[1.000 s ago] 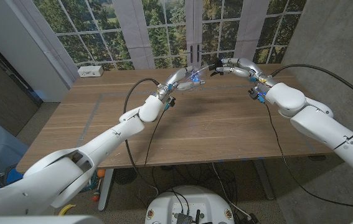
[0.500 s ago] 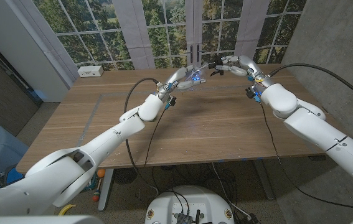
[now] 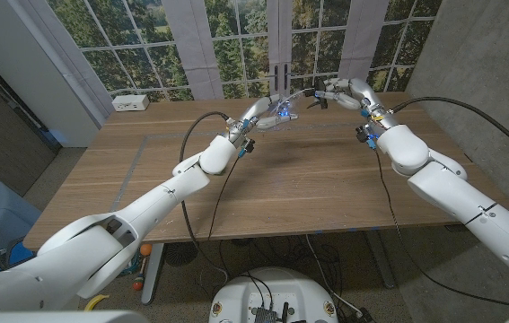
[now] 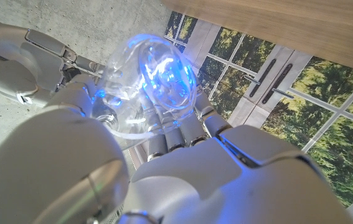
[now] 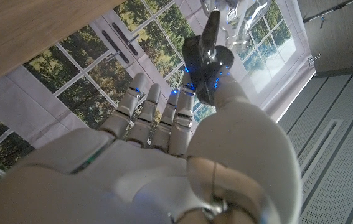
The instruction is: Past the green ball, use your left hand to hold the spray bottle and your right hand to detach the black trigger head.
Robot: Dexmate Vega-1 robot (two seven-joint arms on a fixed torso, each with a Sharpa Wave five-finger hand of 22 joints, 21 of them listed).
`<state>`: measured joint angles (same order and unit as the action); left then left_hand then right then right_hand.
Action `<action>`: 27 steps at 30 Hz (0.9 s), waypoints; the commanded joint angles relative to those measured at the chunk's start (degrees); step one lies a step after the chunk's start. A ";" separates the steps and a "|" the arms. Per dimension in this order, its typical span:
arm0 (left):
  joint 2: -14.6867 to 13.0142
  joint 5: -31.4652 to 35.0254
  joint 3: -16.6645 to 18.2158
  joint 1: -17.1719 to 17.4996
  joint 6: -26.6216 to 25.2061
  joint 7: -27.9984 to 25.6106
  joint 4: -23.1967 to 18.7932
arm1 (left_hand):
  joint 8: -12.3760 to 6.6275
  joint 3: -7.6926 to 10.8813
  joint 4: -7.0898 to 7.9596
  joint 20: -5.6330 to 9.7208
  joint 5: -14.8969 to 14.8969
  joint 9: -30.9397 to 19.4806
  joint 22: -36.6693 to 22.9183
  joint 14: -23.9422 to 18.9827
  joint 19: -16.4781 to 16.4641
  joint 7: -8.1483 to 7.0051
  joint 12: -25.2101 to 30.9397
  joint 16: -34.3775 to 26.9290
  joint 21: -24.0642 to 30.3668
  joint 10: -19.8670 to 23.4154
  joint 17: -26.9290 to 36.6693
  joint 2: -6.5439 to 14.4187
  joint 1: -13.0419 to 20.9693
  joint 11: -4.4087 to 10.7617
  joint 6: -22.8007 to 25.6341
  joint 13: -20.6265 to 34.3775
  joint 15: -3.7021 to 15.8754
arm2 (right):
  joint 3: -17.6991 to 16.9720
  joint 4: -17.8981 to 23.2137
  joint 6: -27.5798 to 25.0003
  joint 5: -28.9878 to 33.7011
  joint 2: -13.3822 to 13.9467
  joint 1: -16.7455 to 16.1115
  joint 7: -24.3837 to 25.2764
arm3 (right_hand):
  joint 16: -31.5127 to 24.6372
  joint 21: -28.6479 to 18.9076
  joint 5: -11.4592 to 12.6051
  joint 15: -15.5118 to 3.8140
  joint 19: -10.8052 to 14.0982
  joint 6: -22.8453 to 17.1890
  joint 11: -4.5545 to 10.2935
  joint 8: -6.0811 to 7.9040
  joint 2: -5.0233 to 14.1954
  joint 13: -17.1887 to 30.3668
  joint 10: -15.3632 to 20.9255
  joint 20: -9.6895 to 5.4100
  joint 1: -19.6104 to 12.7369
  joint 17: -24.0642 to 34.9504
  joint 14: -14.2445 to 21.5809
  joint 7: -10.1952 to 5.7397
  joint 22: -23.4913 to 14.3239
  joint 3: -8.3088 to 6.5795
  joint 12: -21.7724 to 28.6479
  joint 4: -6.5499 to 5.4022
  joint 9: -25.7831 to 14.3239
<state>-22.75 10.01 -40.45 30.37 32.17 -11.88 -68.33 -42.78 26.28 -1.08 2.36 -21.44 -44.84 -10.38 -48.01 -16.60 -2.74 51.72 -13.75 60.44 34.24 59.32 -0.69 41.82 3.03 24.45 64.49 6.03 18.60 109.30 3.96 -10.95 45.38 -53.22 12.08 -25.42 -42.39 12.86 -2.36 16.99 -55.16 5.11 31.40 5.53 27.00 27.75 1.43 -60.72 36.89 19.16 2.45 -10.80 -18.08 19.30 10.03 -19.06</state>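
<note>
Your left hand (image 3: 266,111) is raised over the far part of the wooden surface (image 3: 263,170), at about 12 o'clock from the robot, and its fingers are wrapped around the clear spray bottle (image 3: 283,109). In the left wrist view the bottle (image 4: 154,71) lies across the fingers (image 4: 182,127), lit blue from within, with a thin clear tube curling at its near side. The bottle is tilted, its neck pointing toward 3 o'clock, where your other hand is.

Your right hand (image 3: 342,92) is held just beside the bottle, at about 1 o'clock, also above the far edge of the surface. It pinches the black trigger head (image 3: 318,95) between thumb and fingers. The right wrist view shows the trigger head (image 5: 206,53) standing up past the thumb (image 5: 238,106), a dark piece with a small lever at its top, while the other fingers (image 5: 154,115) lie stretched out alongside one another.

In the head view the trigger head and the bottle's neck are close together but apart, with a visible gap between them.

A small white box (image 3: 130,103) rests on the surface's far left corner, at about 10 o'clock, well apart from both hands.
</note>
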 commanded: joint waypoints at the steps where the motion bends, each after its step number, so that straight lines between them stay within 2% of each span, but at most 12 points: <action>1: 0.19 0.03 0.12 0.06 -0.45 0.10 0.05 | -0.43 7.42 6.22 3.61 -0.57 -0.22 -0.17 -0.54 0.36 -4.70 0.11 0.23 0.58 8.83 0.18 11.24 8.55 8.49 5.07 0.33 7.02 | -3.07 -1.72 2.89 -1.92 -0.81 -1.89 0.41 | 0.30 -0.43 0.59 -5.24 0.32 0.11 -0.11 0.60 1.05 0.16 0.22 -0.26 -1.74 0.00 0.36 0.33 -0.14 -1.58 0.29 -0.05 -1.73; 17: -0.48 0.20 0.43 1.46 -3.19 -0.63 -1.81 | -0.41 7.53 6.18 3.44 -0.58 -0.16 -0.16 -0.66 0.33 -4.58 -0.04 0.29 0.74 8.94 0.42 11.30 8.46 8.50 5.08 0.44 7.03 | -7.38 -2.46 4.72 -3.52 -2.15 -4.87 4.16 | 0.52 -0.59 1.60 -5.66 -0.22 1.64 0.20 0.90 1.08 0.38 0.00 -0.74 -1.51 0.20 -0.35 0.02 -0.09 -1.85 -0.12 -0.53 -2.94; 24: -1.11 0.15 0.60 2.34 -5.03 -0.76 -3.28 | -0.37 7.54 6.22 3.42 -0.57 -0.21 -0.15 -0.71 0.53 -4.56 -0.24 0.34 0.71 8.81 0.46 11.26 8.37 8.50 4.89 0.33 7.02 | -8.35 -3.23 5.86 -2.24 -4.41 -6.06 8.17 | 0.50 -0.70 2.01 -5.74 -0.30 1.66 0.32 1.21 1.04 0.46 0.25 -0.89 -1.50 0.29 -0.43 0.01 -0.08 -1.95 -0.15 -0.55 -3.37; 27: -1.31 0.21 0.66 2.66 -5.44 -0.97 -3.81 | -0.33 7.58 6.21 3.30 -0.58 -0.12 -0.14 -0.63 0.79 -4.56 -0.14 0.47 0.65 9.02 0.43 11.26 8.34 8.51 4.91 0.44 7.01 | -8.59 -3.69 6.69 -2.59 -4.85 -6.32 8.16 | 0.44 -0.75 2.17 -5.73 -0.34 1.45 0.42 1.44 1.00 0.51 0.56 -0.90 -1.50 0.40 -0.51 -0.03 -0.07 -1.94 -0.08 -0.54 -3.57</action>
<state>-23.35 10.01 -40.02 31.92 28.77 -12.37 -70.34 -42.75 26.28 -1.08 2.26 -21.67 -44.89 -10.40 -48.12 -16.07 -2.74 51.61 -13.53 60.88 34.23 59.58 -0.69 41.82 3.04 24.45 64.71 5.92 11.77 106.83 8.68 -13.89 42.90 -57.84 17.19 -24.99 -42.82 14.64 -2.35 16.35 -53.48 5.11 32.29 6.14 27.24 27.74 0.80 -61.33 37.05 18.71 2.45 -10.79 -19.57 19.29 9.64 -22.29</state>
